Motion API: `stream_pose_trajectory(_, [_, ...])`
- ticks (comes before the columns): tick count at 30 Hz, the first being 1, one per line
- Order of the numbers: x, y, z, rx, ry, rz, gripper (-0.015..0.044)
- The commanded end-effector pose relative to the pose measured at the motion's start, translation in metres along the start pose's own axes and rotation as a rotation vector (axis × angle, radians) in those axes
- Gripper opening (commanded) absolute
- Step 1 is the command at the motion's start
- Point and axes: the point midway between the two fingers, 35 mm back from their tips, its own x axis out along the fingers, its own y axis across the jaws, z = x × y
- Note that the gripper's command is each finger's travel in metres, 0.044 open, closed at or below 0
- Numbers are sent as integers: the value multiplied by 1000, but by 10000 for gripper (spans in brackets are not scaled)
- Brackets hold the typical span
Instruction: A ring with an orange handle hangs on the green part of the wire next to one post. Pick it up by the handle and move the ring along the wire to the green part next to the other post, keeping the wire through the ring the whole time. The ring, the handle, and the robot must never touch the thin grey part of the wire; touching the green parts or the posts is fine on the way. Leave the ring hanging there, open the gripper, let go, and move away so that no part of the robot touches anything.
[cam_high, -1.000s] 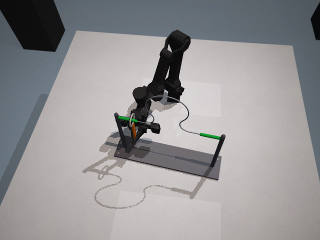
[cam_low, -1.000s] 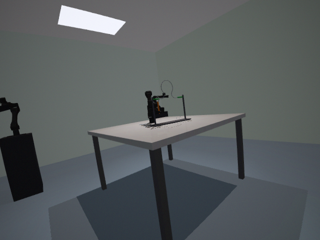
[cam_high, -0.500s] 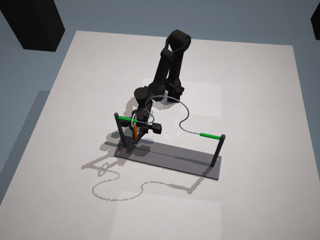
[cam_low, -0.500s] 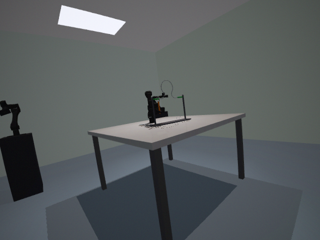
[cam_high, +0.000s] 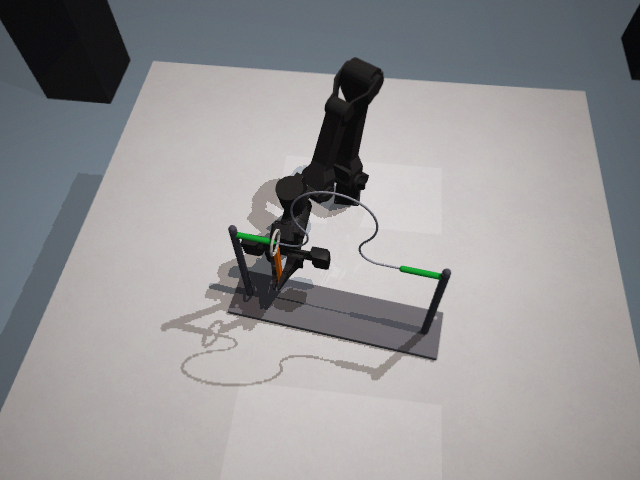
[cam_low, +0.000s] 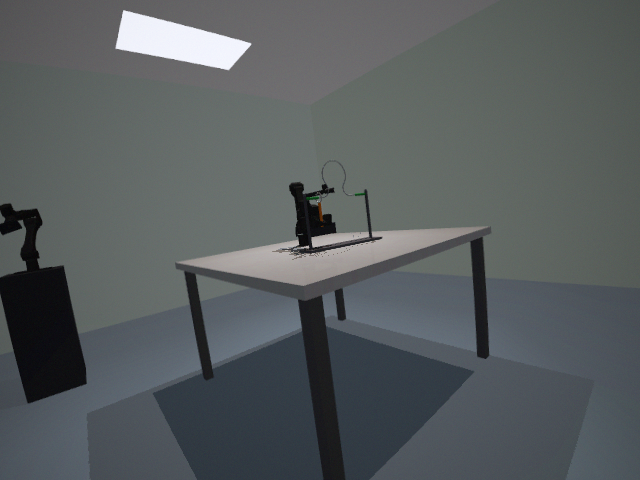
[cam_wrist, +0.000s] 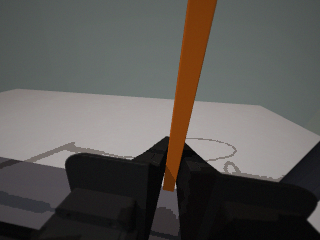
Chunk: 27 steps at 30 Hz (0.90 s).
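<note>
The arm (cam_high: 336, 139) bends low over the left post (cam_high: 240, 260), gripper (cam_wrist: 170, 172) clamped on the orange handle (cam_wrist: 189, 90).

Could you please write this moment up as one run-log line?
gripper: shut on handle | ring: at end of start-side green part | far green part: not reached | phase: transport

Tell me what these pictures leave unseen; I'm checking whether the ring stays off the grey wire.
- Ring, top view: its clearance from the wire is too small to judge, with the dark arm behind it.
- Ring, wrist view: cut off by the top edge; only the orange handle in the gripper shows.
- Exterior view: everything too small.
</note>
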Motion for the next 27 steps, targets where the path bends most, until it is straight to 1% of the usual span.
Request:
stream_pose_trajectory(1, [0,5,0,7,1,0,-150])
stream_pose_trajectory(17, [0,28,0,67,2,13,-150])
stream_pose_trajectory(27, [0,53,3,185,2,37,-150])
